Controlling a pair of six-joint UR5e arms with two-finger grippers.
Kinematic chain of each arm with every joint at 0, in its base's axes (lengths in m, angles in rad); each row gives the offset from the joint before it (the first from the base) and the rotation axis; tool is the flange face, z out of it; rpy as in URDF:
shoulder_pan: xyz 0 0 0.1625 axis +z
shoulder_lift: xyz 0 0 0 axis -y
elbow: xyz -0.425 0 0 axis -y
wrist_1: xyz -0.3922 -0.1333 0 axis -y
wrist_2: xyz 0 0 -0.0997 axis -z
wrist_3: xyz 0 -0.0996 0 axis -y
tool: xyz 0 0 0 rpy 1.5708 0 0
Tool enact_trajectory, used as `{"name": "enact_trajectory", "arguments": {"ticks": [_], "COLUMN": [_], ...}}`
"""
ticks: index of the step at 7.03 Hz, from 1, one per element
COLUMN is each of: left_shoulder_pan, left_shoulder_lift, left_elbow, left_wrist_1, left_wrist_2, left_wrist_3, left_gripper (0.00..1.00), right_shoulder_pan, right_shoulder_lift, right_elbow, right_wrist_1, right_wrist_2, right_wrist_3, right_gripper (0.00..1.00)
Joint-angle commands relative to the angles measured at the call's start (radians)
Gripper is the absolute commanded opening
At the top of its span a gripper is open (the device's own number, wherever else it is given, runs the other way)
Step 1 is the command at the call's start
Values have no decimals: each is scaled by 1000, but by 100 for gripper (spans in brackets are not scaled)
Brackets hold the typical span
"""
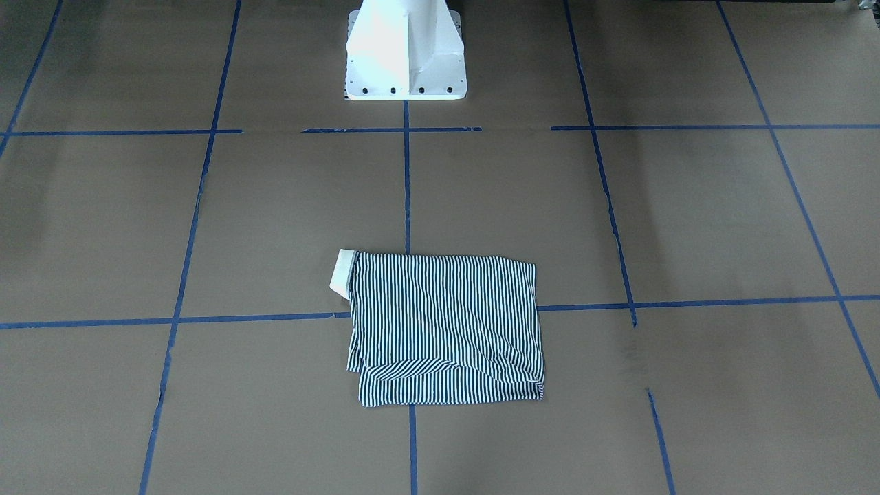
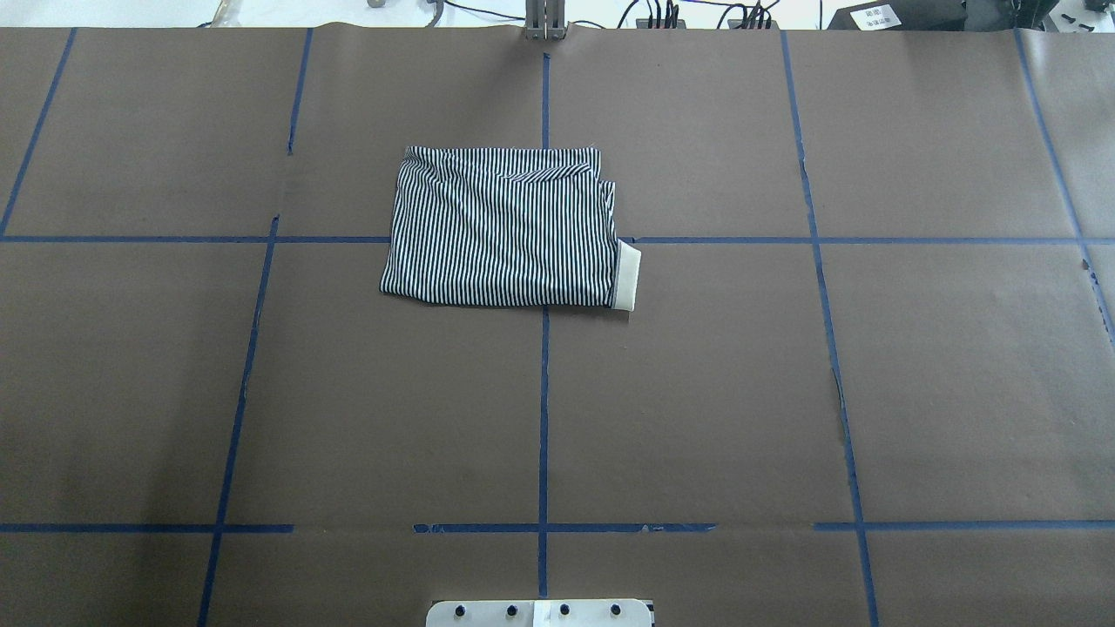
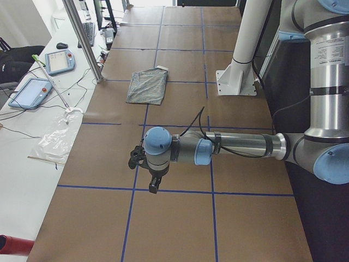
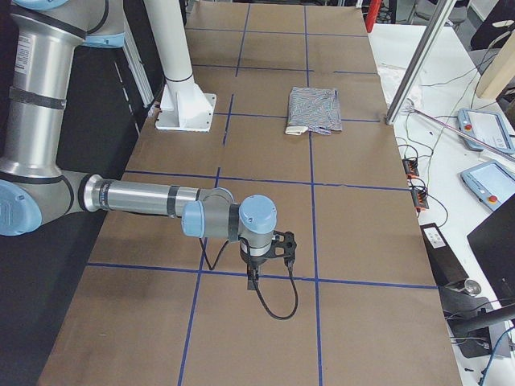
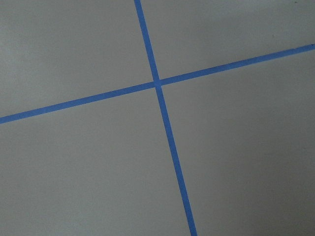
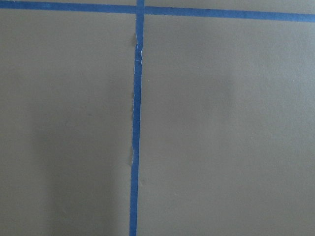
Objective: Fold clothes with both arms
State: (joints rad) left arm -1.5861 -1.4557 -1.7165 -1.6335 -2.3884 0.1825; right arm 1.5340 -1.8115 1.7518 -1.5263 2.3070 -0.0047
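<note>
While the overhead and front-facing views hold no arm at all, only the two side views catch them. The silver-grey left arm (image 3: 240, 144) reaches out level over the table's left end, its black left gripper (image 3: 153, 187) pointing down. Its jaws stand wide open. Both wrist views show bare surface alone. The brown paper-covered table (image 2: 697, 392) is ruled by a blue tape grid (image 2: 543, 418), with a white pedestal (image 1: 405, 48) at the robot's edge. Grey teach pendants (image 3: 59, 61) lie on a side bench. The folded navy-and-white striped polo shirt (image 2: 501, 231) lies flat on the far half, mostly left of the centre line, its cream collar (image 2: 627, 279) at the right. It is well apart from both grippers. The silver-grey right arm (image 4: 145, 197) holds its black right gripper (image 4: 252, 281) likewise over the right end, wide open.
</note>
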Motion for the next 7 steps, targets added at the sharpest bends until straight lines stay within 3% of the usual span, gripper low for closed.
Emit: {"name": "enact_trajectory", "arguments": {"ticks": [1,7], "left_shoulder_pan": [0,-2], "left_shoulder_lift": [0,3], "left_elbow": [0,11], "left_wrist_1": [1,4], "left_wrist_2": [0,3], "left_wrist_3": [-1,-1], "left_gripper": [100,100], "right_shoulder_pan": [0,0], "right_shoulder_lift": [0,1], "right_elbow": [0,1], "right_wrist_1": [0,0], "right_wrist_2": [0,-1], "right_wrist_3": [-1,-3], "right_gripper": [100,100]}}
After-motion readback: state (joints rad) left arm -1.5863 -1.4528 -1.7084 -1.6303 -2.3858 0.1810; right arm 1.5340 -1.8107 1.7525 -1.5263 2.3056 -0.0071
